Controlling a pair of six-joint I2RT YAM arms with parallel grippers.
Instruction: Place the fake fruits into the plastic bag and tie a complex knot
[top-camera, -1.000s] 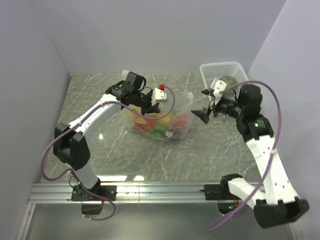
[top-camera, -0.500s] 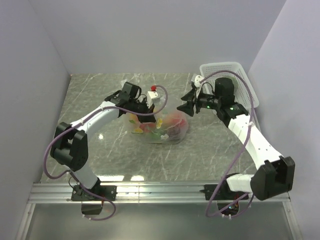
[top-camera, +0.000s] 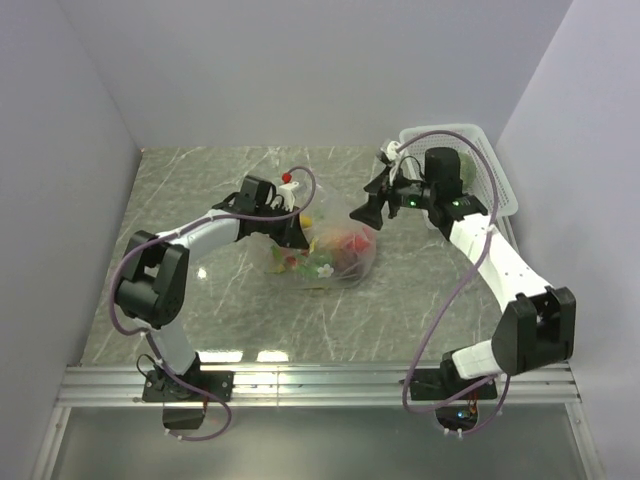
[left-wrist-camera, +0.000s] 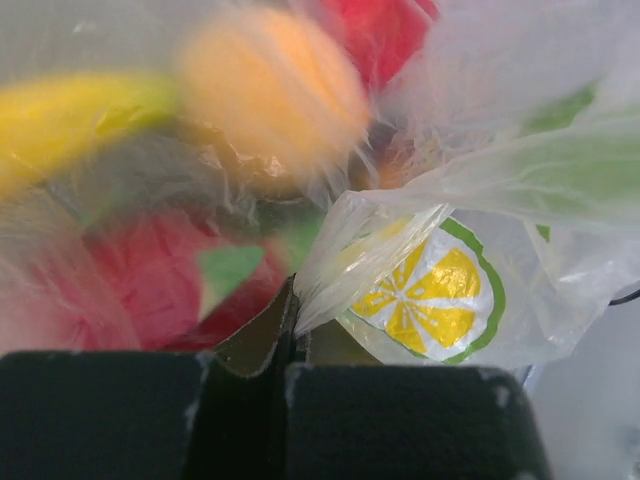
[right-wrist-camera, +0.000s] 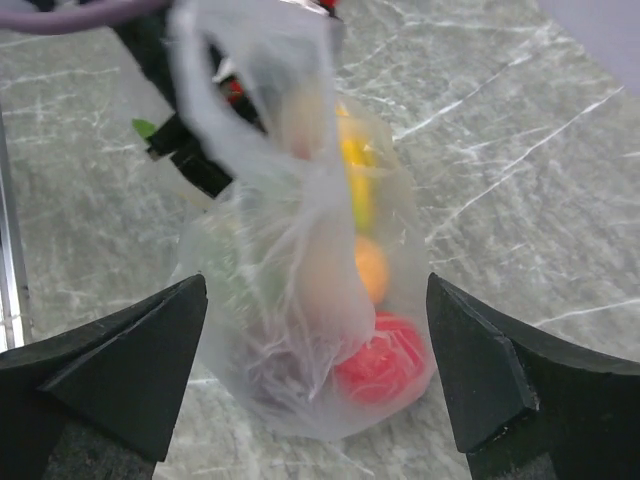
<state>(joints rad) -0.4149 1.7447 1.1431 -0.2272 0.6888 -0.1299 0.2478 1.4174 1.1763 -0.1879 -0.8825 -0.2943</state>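
Plastic bag (left-wrist-camera: 380, 230) film is pinched in your left gripper's (left-wrist-camera: 290, 320) closed jaws. The lemon-slice print (left-wrist-camera: 430, 300) shows only in the left wrist view. Your right gripper (right-wrist-camera: 315, 360) stands wide open, just beside the bag. The bag rests on the marble table (top-camera: 200, 180) and holds red, orange and yellow fake fruits (right-wrist-camera: 385, 365).

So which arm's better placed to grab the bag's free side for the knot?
Right, probably. The right gripper is open, with the plastic bag framed between its fingers; the left gripper is shut on the bag's film.
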